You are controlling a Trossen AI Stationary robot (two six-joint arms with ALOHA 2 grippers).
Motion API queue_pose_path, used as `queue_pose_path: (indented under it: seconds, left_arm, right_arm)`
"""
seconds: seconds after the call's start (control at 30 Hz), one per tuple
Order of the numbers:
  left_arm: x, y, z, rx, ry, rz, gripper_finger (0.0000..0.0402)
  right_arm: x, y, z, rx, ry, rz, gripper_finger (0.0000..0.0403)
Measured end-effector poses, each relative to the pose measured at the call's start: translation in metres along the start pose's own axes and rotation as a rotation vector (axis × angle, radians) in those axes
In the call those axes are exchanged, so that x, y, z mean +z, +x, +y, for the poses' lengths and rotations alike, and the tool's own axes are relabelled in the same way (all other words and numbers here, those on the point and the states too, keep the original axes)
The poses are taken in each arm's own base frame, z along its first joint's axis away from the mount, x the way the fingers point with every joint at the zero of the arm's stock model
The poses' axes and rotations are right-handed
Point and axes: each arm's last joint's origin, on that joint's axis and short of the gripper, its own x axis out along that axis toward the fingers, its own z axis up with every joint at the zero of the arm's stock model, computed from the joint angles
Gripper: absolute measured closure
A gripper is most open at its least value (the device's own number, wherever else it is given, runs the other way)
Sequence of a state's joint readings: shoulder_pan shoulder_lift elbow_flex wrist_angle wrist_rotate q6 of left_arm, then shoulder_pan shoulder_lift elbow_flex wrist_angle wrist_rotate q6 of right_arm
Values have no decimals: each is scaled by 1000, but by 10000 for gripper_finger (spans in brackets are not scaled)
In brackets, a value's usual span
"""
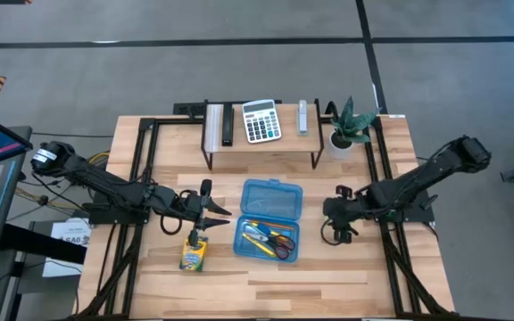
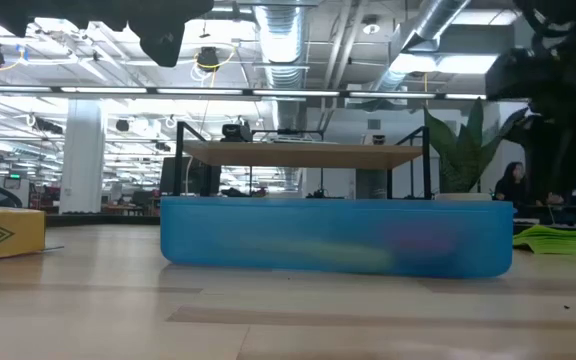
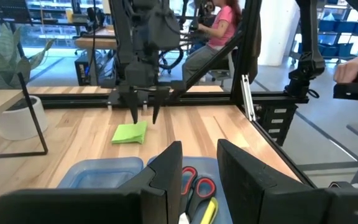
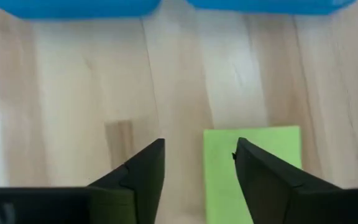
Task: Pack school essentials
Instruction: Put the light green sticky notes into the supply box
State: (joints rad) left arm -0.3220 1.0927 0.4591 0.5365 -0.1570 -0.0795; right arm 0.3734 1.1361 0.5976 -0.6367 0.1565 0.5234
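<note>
You have one blue case (image 1: 271, 198) lying open in the middle of the tabletop (image 1: 328, 267), and everything else is best placed from it. Inside its lower half lie one pair of red-handled scissors (image 1: 281, 243) and a few yellow and orange pencils (image 1: 255, 234), too closely bunched to count. One crayon box (image 1: 194, 256) lies outside the case, just beside it on the left arm's side. One lime-green sticky-note pad (image 3: 130, 132) lies flat on the wood beside the case on the right arm's side. Behind the case stands a low shelf (image 1: 266, 153) carrying one calculator (image 1: 261, 120), with one potted plant (image 1: 346, 125) by its end. The tabletop is pale wood framed by black rails. The room beyond it is an open workshop with exposed ducts and strip lights, where one person in a pink top (image 3: 219, 25) sits at a desk. Your right tool (image 4: 199, 149) hangs over the pad with its fingers spread and holding nothing. One finger is above the pad's edge, the other above bare wood, with the tips close to the pad. Your left tool (image 1: 203, 218) is held high above the table, pointing nearly level toward the case. Its fingers (image 3: 166, 171) are slightly apart, and the scissors show through the gap.
</note>
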Motion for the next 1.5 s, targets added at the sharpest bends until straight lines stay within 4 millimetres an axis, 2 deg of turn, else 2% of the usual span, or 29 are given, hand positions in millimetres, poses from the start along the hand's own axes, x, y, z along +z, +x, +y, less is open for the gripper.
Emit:
queue_pose_path:
  seconds: [0.27,0.67,0.87,1.0,1.3,1.5]
  left_arm:
    - [0,0,0,1,0,0,313]
    - [0,0,0,1,0,1,313]
    - [0,0,0,1,-3,3,313]
    - [0,0,0,1,-5,3,313]
    - [0,0,0,1,-7,3,313]
    - [0,0,0,1,-7,3,313]
  right_arm:
    - [-8,15,5,-66,-48,115,144]
    - [-18,52,8,-194,-98,328,142]
    - [-19,56,10,-213,-111,344,144]
    - [-19,56,9,-212,-111,343,169]
    - [-15,53,12,-210,-120,369,286]
    - [-12,49,13,-223,-130,400,310]
